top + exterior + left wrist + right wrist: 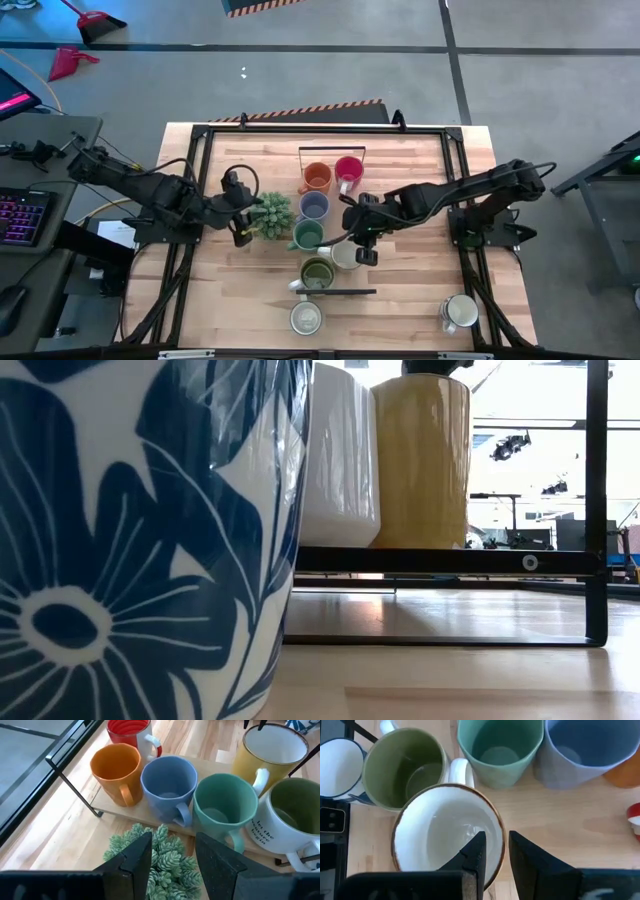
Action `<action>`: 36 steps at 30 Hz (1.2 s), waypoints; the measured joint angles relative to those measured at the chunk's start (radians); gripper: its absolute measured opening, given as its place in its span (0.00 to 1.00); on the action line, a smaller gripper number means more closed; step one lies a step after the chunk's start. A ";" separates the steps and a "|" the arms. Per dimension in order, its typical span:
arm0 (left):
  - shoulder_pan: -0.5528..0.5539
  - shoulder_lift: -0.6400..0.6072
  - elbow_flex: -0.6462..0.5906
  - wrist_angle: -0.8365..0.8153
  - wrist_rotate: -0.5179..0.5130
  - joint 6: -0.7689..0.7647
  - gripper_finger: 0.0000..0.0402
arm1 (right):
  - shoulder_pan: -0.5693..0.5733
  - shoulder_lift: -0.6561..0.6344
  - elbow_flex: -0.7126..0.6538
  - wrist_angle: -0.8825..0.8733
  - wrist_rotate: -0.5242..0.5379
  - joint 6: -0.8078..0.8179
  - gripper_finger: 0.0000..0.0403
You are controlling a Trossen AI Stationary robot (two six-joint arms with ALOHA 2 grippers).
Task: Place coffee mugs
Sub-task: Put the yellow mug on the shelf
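Observation:
Orange, pink-red, lavender-blue, teal and olive-lined white mugs stand upright on a wooden board mid-table. Beside the olive one is a yellow mug with a white inside, and my right gripper is at its rim, not yet shut. My left gripper is open just left of the spiky green plant, whose leaves show between its fingers. Whether they touch I cannot tell. A blue-flowered white mug and a plain white mug stand near the front edge. My right gripper is part open at the yellow mug's rim wall, on the side opposite its white handle. One finger is inside the mug and the other is outside. The fingers slant down from above. The mug is upright; its base is hidden.
A black wire frame rises at the board's far end, and a black bar crosses its near end. A black tube frame edges the table. The flowered mug fills the low view's left side.

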 joint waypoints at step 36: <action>0.022 0.000 0.000 -0.001 0.028 0.068 0.34 | -0.006 0.061 0.035 0.035 0.014 -0.085 0.20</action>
